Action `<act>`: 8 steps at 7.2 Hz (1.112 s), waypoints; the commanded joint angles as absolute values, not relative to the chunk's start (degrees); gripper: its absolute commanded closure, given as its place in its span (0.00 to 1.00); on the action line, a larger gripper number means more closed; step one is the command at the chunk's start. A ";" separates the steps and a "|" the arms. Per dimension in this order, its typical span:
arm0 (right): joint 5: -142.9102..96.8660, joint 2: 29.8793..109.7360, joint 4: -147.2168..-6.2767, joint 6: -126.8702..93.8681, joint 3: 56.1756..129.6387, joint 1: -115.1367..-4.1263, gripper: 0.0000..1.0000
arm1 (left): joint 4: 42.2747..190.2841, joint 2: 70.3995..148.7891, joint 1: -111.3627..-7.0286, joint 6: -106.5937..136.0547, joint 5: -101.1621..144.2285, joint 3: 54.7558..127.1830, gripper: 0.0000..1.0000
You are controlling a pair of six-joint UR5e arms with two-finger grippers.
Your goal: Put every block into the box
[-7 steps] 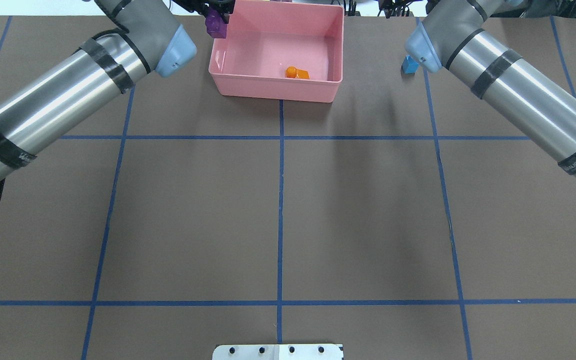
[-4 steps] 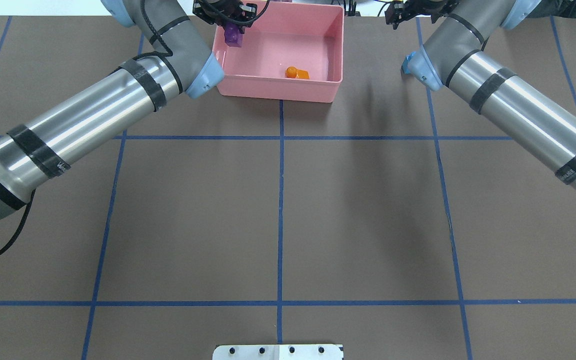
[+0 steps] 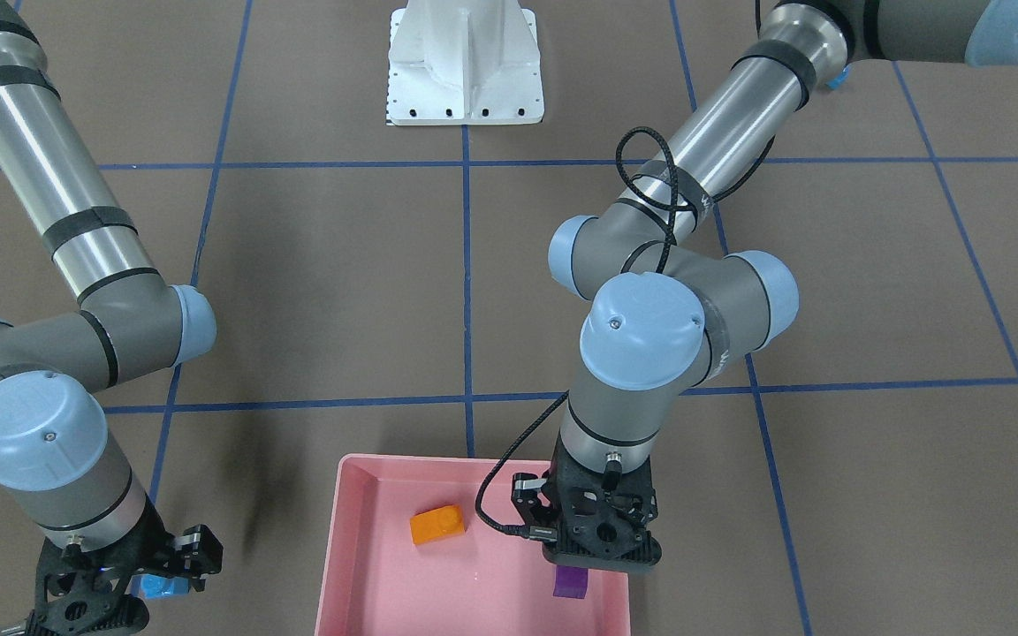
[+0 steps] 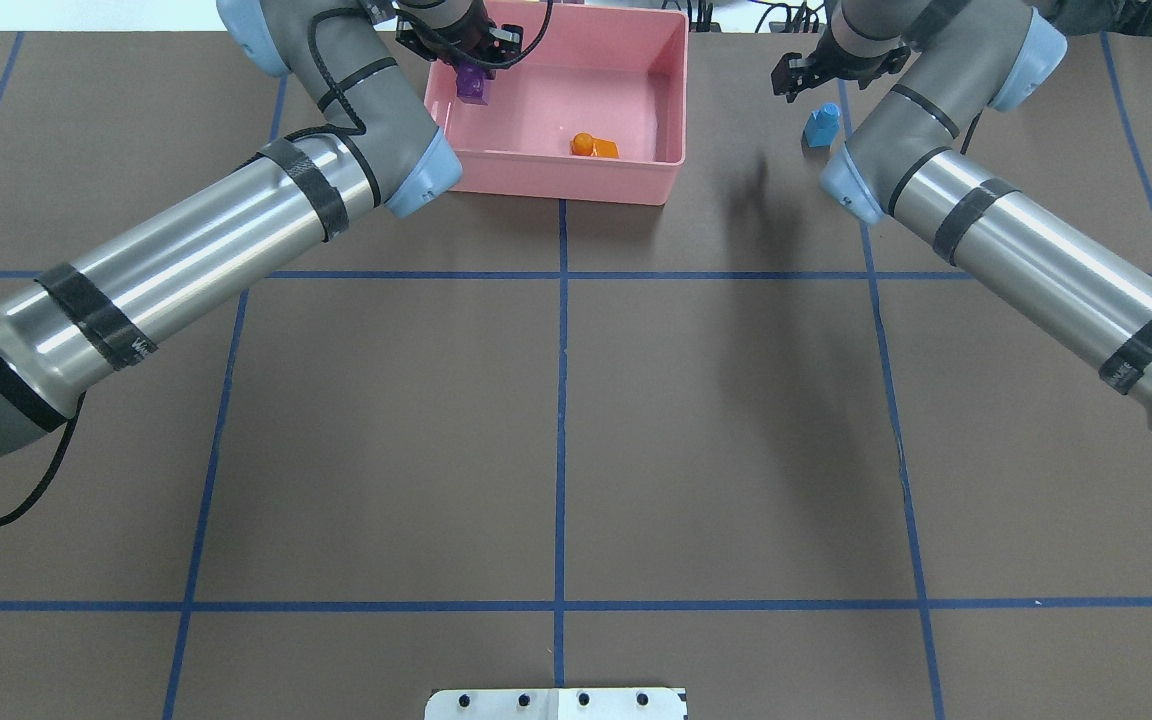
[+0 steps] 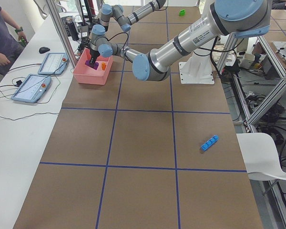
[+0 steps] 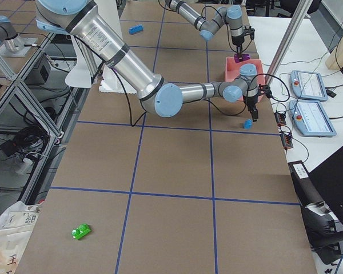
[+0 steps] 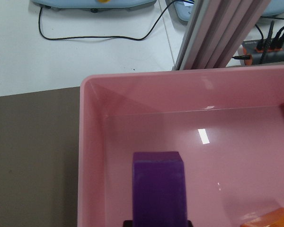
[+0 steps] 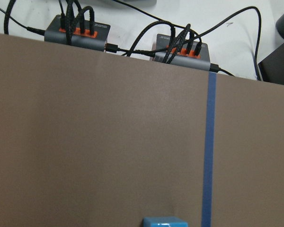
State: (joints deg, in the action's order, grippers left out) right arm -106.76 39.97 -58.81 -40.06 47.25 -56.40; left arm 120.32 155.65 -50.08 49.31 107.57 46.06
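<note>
Left gripper [image 3: 573, 570], jaws grasping a purple oblong plastic brick [image 7: 159, 187], hangs over the shallow pink plastic tray [image 4: 556, 185] at the table's [image 4: 556, 420] far edge. Right gripper [image 6: 251, 114] hovers near a small blue plastic brick [image 4: 820, 126]; its jaws are apart.

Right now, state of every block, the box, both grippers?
purple block: held over box floor.
orange block: lying in box.
small blue block: on table, outside box.
long blue block: on table, far off.
green block: on table, far off.
pink box: upright.
left gripper: shut on purple block.
right gripper: by small blue block, open.
</note>
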 commanded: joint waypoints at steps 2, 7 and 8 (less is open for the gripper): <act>-104.60 39.47 -57.32 -39.99 42.65 -55.37 0.02 | 120.23 155.74 -49.75 49.31 107.49 46.05 1.00; -106.34 38.67 -54.76 -39.99 40.60 -55.54 1.00 | 120.15 155.83 -49.75 52.18 107.49 48.06 0.00; -108.87 38.67 -54.93 -39.99 42.35 -56.94 1.00 | 119.71 155.92 -49.92 54.56 108.01 50.16 0.00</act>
